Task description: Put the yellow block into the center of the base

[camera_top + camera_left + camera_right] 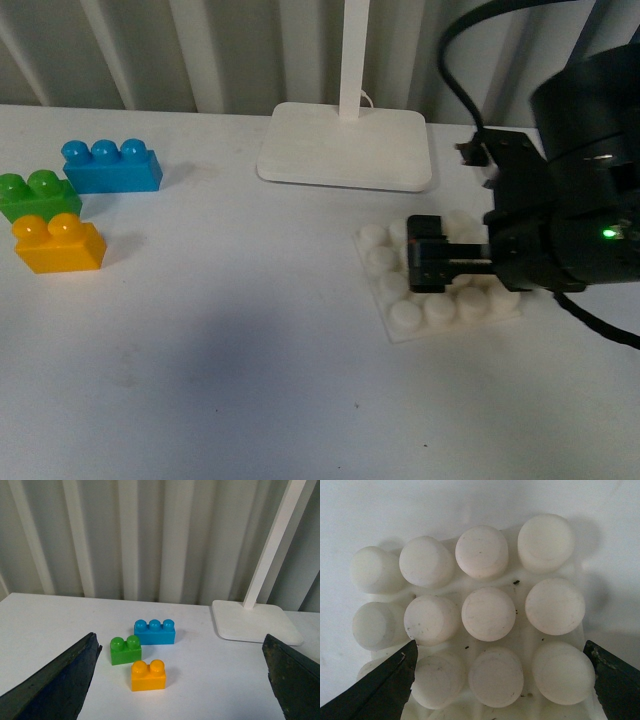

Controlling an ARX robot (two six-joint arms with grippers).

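The yellow block (58,245) stands on the white table at the far left, in front of a green brick (38,195). In the left wrist view the yellow block (148,676) lies ahead of my open left gripper (179,647), between the lines of its two fingers and untouched. The white studded base (402,320) sits at the right. My right gripper (432,267) hovers low over the base, open and empty. In the right wrist view the base (488,614) fills the picture, and the open right gripper (500,652) spans its nearest row of studs. The left arm is out of the front view.
A blue three-stud brick (110,165) lies behind the green one. The lamp's flat white foot (345,145) and its pole stand at the back, just behind the base. A ribbed wall closes off the far edge of the table. The same blue brick (154,632) and the green brick (125,650) also show in the left wrist view.
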